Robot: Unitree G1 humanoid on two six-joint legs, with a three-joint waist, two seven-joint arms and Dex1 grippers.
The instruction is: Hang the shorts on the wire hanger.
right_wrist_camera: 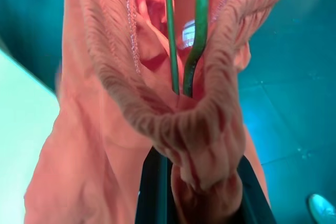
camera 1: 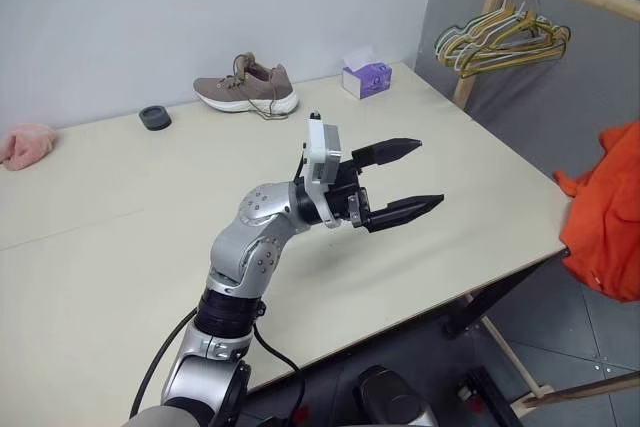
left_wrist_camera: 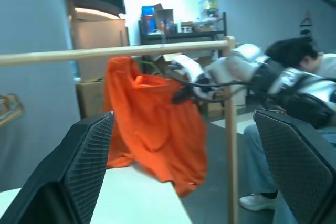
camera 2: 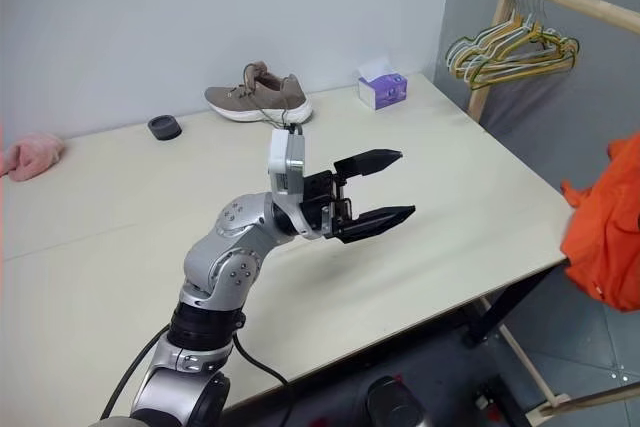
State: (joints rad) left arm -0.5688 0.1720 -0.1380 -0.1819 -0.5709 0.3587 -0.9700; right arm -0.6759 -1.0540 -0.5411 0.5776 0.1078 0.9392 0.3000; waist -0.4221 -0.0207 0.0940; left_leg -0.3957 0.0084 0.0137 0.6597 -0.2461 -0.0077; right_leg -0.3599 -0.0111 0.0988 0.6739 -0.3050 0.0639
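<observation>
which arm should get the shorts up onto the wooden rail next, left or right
Right. Its gripper is shut on the shorts and wire hanger beside the wooden rail. The left gripper hangs open and empty over the table.

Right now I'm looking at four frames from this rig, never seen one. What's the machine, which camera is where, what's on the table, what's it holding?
It is a humanoid robot with two arms, each ending in a two-fingered black pincer. Two pictures come from its head, looking down over a pale table. The other two come from wrist cameras, each looking along its own fingers.

The left pincer is open and empty above the table. On the table lie a brown shoe, a purple tissue box, a small dark round thing and a pink cloth.

The right pincer is shut on the orange shorts, at the waistband, beside the wire hanger. It holds them up by a wooden clothes rail, where pastel hangers hang. A seated person is behind.
</observation>
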